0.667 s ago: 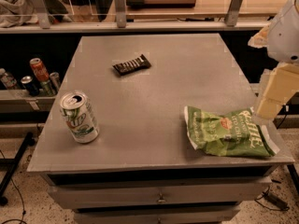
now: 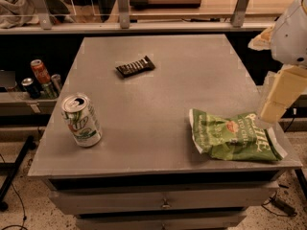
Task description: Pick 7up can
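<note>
The 7up can (image 2: 81,120) stands upright near the front left corner of the grey table (image 2: 158,95). It has a white-silver body with a green logo and a shiny top with a pull tab. My gripper (image 2: 279,97) hangs at the right edge of the view on the white arm (image 2: 290,30). It sits above the table's right side, just over the right end of a green chip bag, and far to the right of the can. It holds nothing that I can see.
A green chip bag (image 2: 232,135) lies at the front right of the table. A dark snack bar (image 2: 135,67) lies at the back left. A red soda can (image 2: 40,72) and small dark cans (image 2: 29,86) stand on a lower shelf to the left. A railing runs behind the table.
</note>
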Controlling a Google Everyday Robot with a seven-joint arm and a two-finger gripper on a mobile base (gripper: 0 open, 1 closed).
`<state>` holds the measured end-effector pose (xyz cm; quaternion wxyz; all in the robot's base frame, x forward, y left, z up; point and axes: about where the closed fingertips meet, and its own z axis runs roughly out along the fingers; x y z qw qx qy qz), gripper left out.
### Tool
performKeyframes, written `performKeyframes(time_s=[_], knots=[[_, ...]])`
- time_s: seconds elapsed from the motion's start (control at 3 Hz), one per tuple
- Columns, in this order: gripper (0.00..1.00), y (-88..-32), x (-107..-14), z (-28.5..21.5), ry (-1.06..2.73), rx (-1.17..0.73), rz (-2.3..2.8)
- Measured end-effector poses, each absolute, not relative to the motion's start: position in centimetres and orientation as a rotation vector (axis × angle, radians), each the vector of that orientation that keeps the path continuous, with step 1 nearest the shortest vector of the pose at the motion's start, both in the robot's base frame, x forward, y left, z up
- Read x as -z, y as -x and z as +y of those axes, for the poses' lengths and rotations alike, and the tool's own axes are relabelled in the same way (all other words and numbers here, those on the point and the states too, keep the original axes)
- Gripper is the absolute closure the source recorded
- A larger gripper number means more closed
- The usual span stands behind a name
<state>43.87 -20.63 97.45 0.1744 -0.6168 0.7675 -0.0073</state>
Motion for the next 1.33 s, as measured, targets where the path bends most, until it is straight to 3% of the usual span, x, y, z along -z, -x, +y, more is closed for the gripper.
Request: performKeyframes(time_s=[1.0, 1.33], knots=[[0.00, -40.8, -98.8, -8.4, 1.868, -0.645, 1.517], [0.00, -40.1, -100.6, -6.6, 1.832, -0.717, 1.455]])
